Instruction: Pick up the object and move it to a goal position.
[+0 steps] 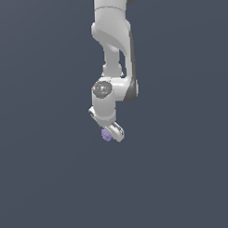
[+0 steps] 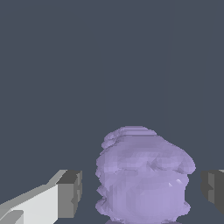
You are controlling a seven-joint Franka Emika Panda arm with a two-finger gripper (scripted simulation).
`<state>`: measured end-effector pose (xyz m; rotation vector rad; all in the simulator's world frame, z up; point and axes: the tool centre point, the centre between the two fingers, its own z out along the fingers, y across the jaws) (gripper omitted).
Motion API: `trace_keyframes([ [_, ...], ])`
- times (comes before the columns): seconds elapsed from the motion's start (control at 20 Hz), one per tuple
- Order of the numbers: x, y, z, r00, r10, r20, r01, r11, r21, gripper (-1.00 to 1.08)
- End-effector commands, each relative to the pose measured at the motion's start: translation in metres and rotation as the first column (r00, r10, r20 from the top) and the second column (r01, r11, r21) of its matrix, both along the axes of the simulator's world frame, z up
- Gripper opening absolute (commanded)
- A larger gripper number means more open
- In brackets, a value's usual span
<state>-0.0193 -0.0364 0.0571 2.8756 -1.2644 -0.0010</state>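
White Panda arm [image 1: 112, 50] hanging down from twelve o'clock of the exterior view, wrist bent, tool [image 1: 111, 132] at its lowest end, just below centre of that view. Small pale purple object [image 1: 106, 134] sitting at the tool's tip, toward seven o'clock of the white finger bar [image 1: 117, 130], touching or nearly touching it; too small there to judge contact.

In the wrist view: lumpy, knobbly purple object [image 2: 142, 177] filling the space between the two fingers [image 2: 69, 194], one white finger with a grey pad at eight o'clock of the blob, the other grey pad [image 2: 213, 188] at three o'clock, cut by the frame edge. Clear strips of dark background showing between each pad and the blob's flanks, so jaws standing spread wide, not pressing on the object. Tool [image 2: 141, 191] open around it, bracketing it on both sides.

Plain dark blue-grey surface [image 1: 48, 174] all round, flat and featureless in both views. Whether the object rests on it or hangs above, not possible to tell.
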Motion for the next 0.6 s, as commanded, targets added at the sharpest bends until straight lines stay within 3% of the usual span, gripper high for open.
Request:
trace_keyframes([
  [0.0, 0.0001, 0.0000, -0.0095, 1.000, -0.001, 0.001, 0.001, 1.000, 0.000, 1.00],
  [0.2, 0.0010, 0.0001, -0.0140, 1.000, -0.001, 0.001, 0.001, 1.000, 0.000, 1.00],
  [0.25, 0.0010, 0.0001, -0.0140, 1.000, -0.001, 0.001, 0.001, 1.000, 0.000, -1.00],
  [0.55, 0.0010, 0.0001, -0.0140, 1.000, -0.001, 0.001, 0.001, 1.000, 0.000, -1.00],
])
